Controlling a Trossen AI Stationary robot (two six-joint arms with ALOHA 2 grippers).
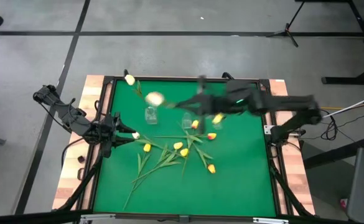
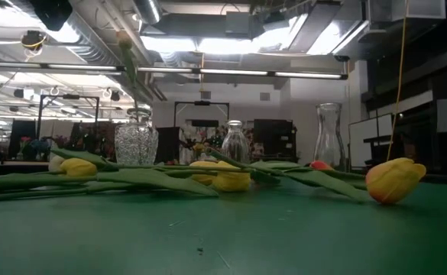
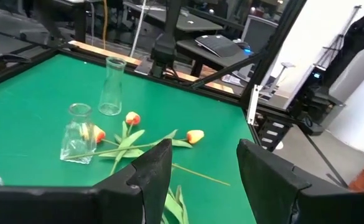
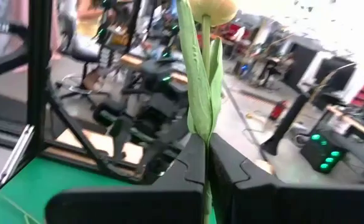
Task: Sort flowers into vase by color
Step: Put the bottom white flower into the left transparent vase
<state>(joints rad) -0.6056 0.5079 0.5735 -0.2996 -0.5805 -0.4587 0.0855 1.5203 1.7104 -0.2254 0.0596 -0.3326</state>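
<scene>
High view: the right gripper [image 1: 191,104] is out over the far middle of the green table [image 1: 231,186], its picture blurred, with a pale-headed tulip [image 1: 155,98] clamped in it. The flower head sits just beside the glass vase [image 1: 150,114] near the far-left part of the mat; a second vase [image 1: 186,121] stands nearer the middle. Which vase takes this colour I cannot tell, but the head lies leftward of the claw, close to the left-hand vase. The left gripper [image 1: 121,140] waits at the left edge, fingers spread, empty. A pale tulip [image 1: 130,79] stands in the left-hand vase near the far-left corner; the loose flowers [image 1: 180,148] are scattered across the middle, stems crossing.

Low view: the lying tulips [image 2: 231,180] stretch flat along the mat, an orange-yellow head [image 2: 394,179] nearest on the right. Three glass vessels stand behind them, the cut-glass vase [image 2: 137,140] to the left; a tulip's green stem rises out of it.

Left wrist view: the left fingers [image 3: 150,174] stand well apart with nothing between, looking past two vases [image 3: 77,132] and orange-headed tulips [image 3: 195,135] toward the table's frame.

Right wrist view: the right fingers [image 4: 191,163] are pressed together on the tulip's stem [image 4: 205,93], which runs straight on away from the claw, leaves wrapped close, head at the far end. Beyond the table is a workshop with stands, cables and equipment.
</scene>
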